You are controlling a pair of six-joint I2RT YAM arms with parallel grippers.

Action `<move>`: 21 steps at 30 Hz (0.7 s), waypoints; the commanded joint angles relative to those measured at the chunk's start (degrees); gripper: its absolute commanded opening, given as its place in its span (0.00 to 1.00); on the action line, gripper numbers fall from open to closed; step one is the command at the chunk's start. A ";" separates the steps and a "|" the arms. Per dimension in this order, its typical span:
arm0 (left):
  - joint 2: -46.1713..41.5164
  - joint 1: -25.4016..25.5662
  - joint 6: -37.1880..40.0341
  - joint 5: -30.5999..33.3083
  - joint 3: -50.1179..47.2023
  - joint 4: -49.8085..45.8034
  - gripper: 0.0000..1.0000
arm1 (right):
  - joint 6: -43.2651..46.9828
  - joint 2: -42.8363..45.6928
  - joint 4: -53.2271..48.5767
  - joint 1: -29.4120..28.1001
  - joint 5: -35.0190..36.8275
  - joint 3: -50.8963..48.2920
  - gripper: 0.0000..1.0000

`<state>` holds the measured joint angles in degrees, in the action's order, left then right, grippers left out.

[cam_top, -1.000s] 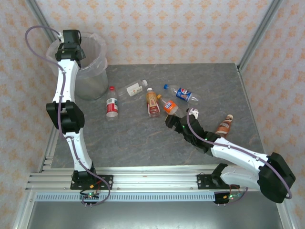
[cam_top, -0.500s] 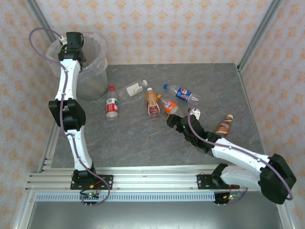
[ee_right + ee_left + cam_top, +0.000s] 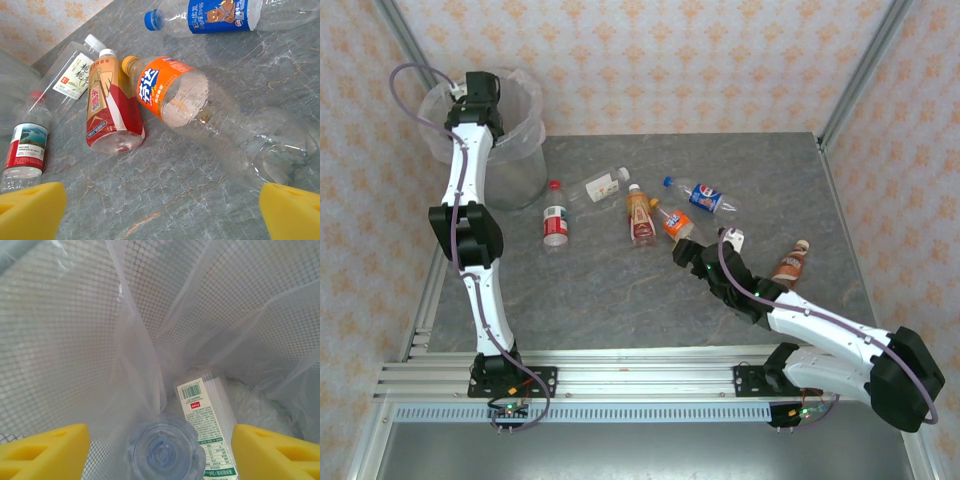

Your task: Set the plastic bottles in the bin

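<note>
Bottles await clearing on the grey marbled table [image 3: 620, 300], where six lie loose. The bin [image 3: 515, 170], a round mesh wastebasket with a clear plastic liner [image 3: 145, 360], stands at the far-left corner. The left arm reaches up over its rim, and the left gripper [image 3: 480, 88] hangs in the bin's mouth, yellow pads spread wide and pinching nothing. Directly below it, at the bottom of the bin, rests a clear bottle [image 3: 162, 455] seen end-on, beside a white barcode label [image 3: 202, 422]. Whether that label belongs to the same bottle or to a second one cannot be told. At least one bottle is in, then, and most of the job appears to remain.

Six are left on the table. A red-capped bottle [image 3: 554, 215] lies just right of the bin, with a clear white-labelled bottle [image 3: 605, 184] beyond it. A red-and-tan tea bottle [image 3: 641, 216] lies just beside an orange-labelled bottle [image 3: 672, 220], and a blue-labelled bottle [image 3: 705, 196] sits farther back. A brown bottle [image 3: 790, 265] lies alone at the right.

The right gripper [image 3: 682, 252] sits low at the near end of the orange-labelled bottle. Its jaws are fully spread and empty, and the bottle's base lies ahead of the right-hand pad, not yet gripped. That bottle looks the likeliest next pick.
</note>
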<state>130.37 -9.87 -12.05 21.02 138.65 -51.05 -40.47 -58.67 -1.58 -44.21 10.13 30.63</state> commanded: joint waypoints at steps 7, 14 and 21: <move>-4.44 -0.32 -3.86 -9.17 3.79 -2.38 0.82 | 1.24 1.02 0.48 0.18 0.65 -0.66 0.99; -10.44 0.55 -5.02 -15.52 3.52 -0.61 0.89 | 3.00 0.67 2.24 0.19 0.23 -0.49 0.99; -17.69 3.12 -4.23 -16.24 -0.78 2.98 1.00 | 2.78 -0.12 4.79 0.26 0.22 -1.34 0.99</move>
<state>116.33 -8.25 -16.58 5.96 139.55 -50.43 -38.70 -58.65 0.69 -44.21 9.89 30.39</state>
